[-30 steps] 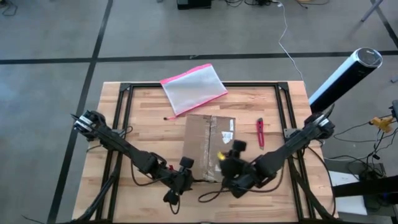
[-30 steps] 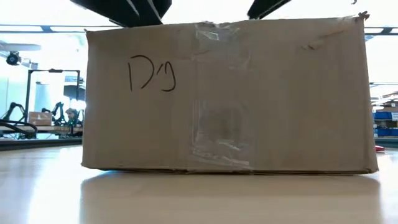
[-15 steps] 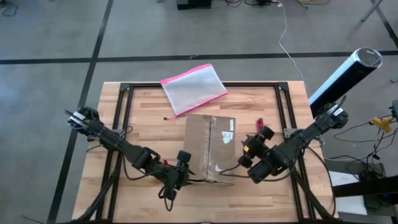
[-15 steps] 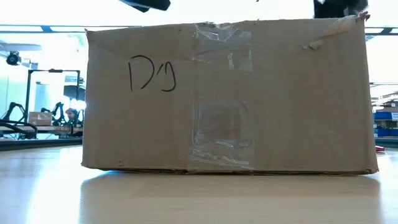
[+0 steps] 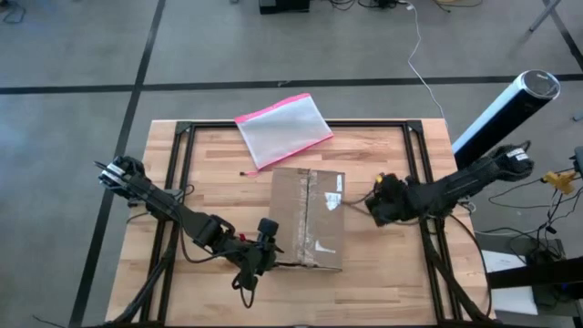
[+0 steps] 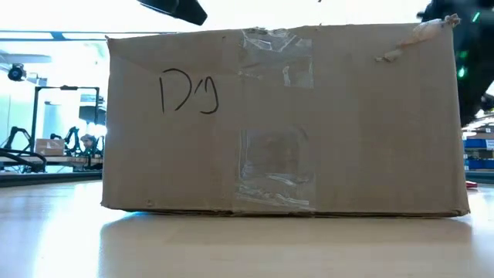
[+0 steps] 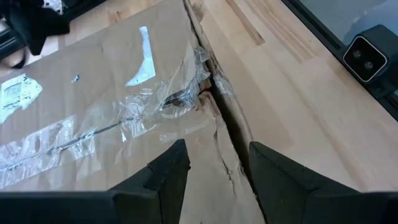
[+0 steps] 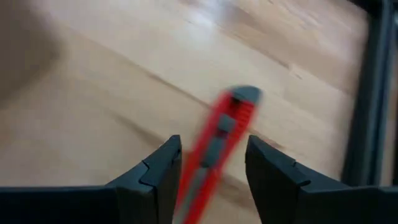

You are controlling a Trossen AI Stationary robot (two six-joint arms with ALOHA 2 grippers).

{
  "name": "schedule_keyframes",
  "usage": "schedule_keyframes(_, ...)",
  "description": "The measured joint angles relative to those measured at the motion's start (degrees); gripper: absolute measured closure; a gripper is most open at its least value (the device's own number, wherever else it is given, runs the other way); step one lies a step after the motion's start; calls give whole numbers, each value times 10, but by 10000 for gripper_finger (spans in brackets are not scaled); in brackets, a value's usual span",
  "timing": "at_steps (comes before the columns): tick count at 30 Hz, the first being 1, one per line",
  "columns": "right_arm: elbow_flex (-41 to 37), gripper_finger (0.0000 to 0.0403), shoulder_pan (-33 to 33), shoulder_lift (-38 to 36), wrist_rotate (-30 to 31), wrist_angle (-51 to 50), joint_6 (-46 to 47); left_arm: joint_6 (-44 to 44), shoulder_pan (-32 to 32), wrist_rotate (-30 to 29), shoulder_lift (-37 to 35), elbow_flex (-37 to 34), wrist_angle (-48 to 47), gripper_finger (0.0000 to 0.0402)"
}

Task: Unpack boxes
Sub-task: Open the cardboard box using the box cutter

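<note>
One brown cardboard box point(image 5: 308, 217) sits near the middle of the wooden table point(image 5: 219, 150), flaps shut, with clear tape point(image 7: 112, 118) wrinkled along its seam, a small white label point(image 5: 333, 199) on top and a handwritten mark point(image 6: 189, 93) on the side that faces the low camera. Just off the box's near left corner waits the left gripper point(image 5: 266, 242), its two dark fingers point(image 7: 165, 171) spread apart and holding nothing; straight ahead of them, in the left wrist view, the corner of the cardboard is torn and the tape is bunched up where the seam meets the edge. On the box's other side, close beside its right wall, the right gripper point(image 5: 381, 195) hangs low over the table with its jaws parted, and between its fingers point(image 8: 158, 168) the right wrist view shows a red utility knife point(image 8: 217, 146) lying on the wood, blurred, with no finger seen touching it. Beyond the box from both grippers, a translucent zip pouch point(image 5: 283, 129) with pink edges lies across the far edge of the table, well apart from either hand. Past the right arm, off the table's corner, a tilted cylinder in black and white point(image 5: 504, 114) stands.
</note>
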Motion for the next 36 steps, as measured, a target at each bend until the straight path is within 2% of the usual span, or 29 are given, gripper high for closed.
schedule_keyframes(6,-60,209,-118,-3,-72,155,-132,12,3,0,0,0,4,244)
schedule_keyframes(10,-63,193,-171,11,-82,164,-174,15,5,0,0,0,4,244)
schedule_keyframes(15,-62,184,-202,31,-118,167,-202,19,5,0,0,0,3,244)
schedule_keyframes(20,-59,188,-201,53,-164,172,-184,24,5,0,0,0,2,244)
schedule_keyframes(26,-59,225,-197,53,-195,193,-190,24,5,0,0,-1,2,244)
schedule_keyframes(31,-60,304,-196,54,-195,197,-219,24,5,0,0,-1,2,244)
schedule_keyframes(33,-60,314,-196,54,-194,195,-229,24,5,0,0,-1,2,244)
schedule_keyframes(35,-60,361,-196,53,-200,200,-238,24,5,0,0,-1,3,244)
schedule_keyframes(36,-58,368,-196,53,-203,198,-242,24,5,0,0,-1,3,244)
